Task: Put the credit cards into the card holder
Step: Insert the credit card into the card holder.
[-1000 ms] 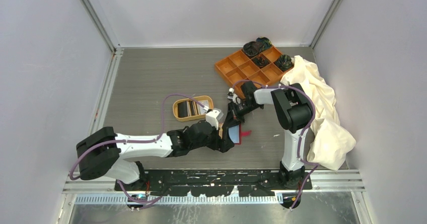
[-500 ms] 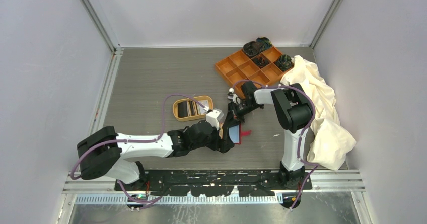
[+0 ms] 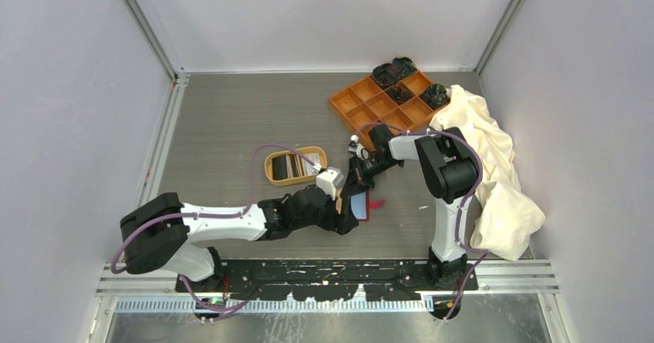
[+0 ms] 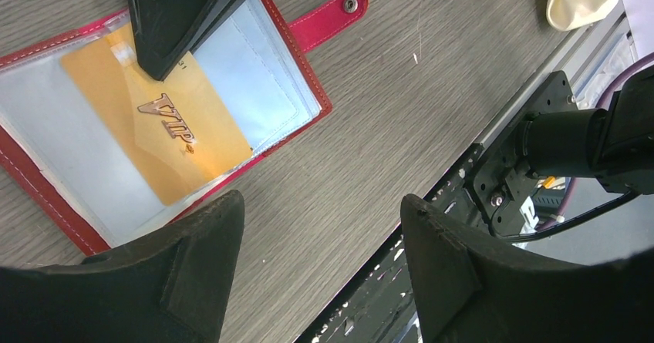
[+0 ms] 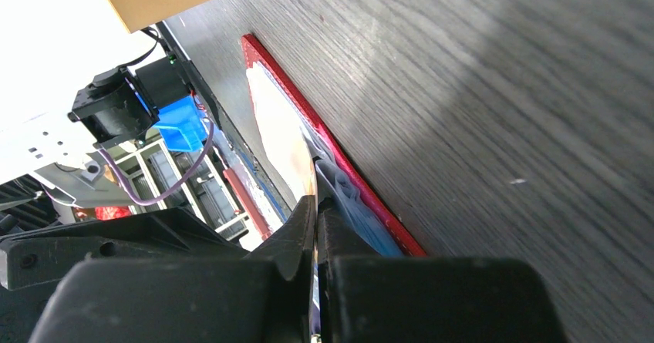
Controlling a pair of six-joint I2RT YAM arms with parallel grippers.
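One gold card (image 4: 158, 139), pinched by right hand (image 4: 158, 67), overlies card holder (image 4: 324, 24); left hand (image 4: 320, 206) open.

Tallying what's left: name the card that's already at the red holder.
The tan-gold VIP card, lying in the open card holder; the other cards sit in the oval dish.

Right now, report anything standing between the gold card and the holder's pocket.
Nothing visible does. The gold card lies aslant on the open card holder, the shut right gripper at its upper edge, the open left gripper above.
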